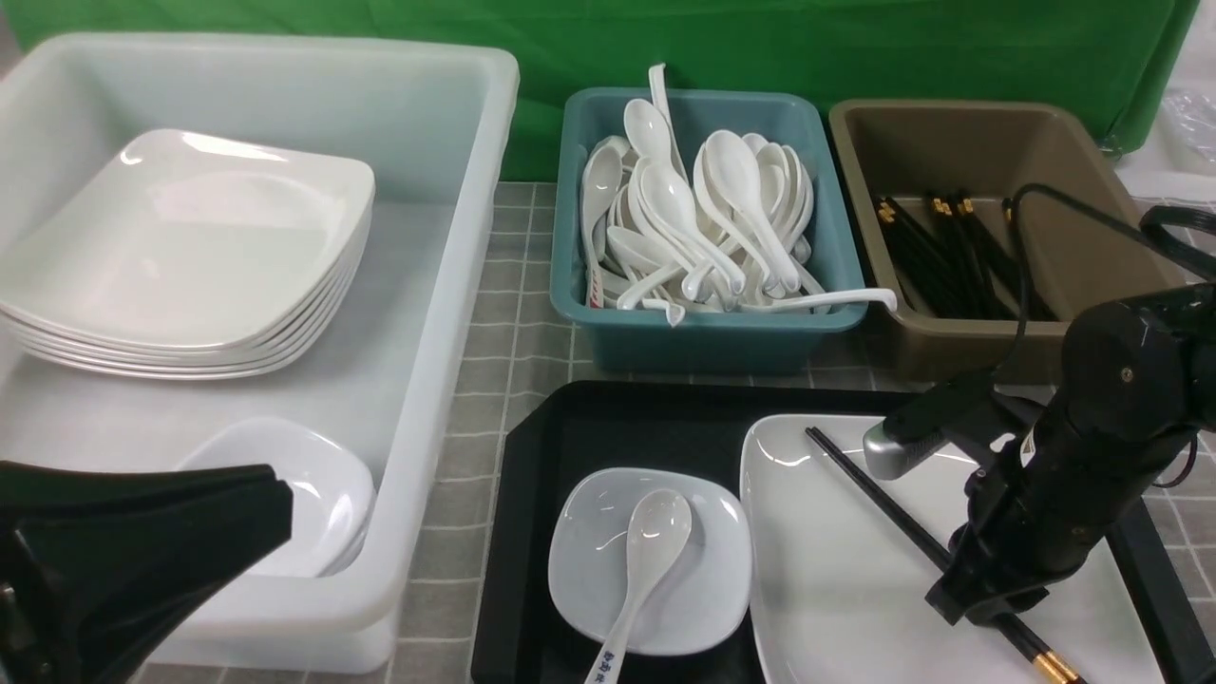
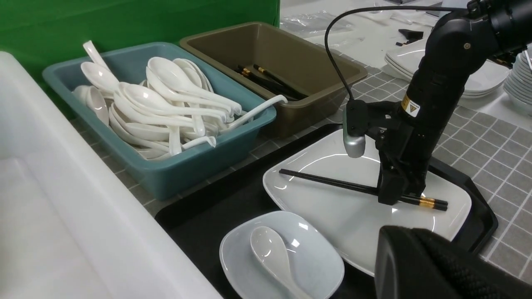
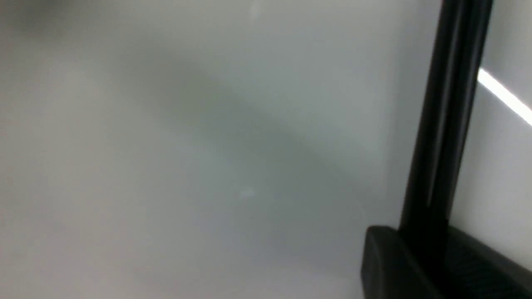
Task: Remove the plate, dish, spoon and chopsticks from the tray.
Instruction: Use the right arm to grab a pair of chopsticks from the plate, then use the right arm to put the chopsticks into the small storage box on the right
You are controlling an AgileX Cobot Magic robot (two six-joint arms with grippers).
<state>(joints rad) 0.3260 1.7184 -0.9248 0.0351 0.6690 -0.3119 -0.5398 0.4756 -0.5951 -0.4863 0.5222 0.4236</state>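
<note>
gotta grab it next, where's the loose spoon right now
In the front view, the spoon lies on the dish, left of the plate, on the tray.

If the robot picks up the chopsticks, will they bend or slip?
The chopsticks probably won't bend, since they look straight and stiff. They might slide or roll, because they're thin and lie on the shiny plate. The right gripper has them near their gold ends, so the far tips may dip.

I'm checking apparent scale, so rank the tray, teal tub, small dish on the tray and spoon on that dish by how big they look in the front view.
1. Tray
2. Teal tub
3. Small dish
4. Spoon, partly cut off by the frame
</note>
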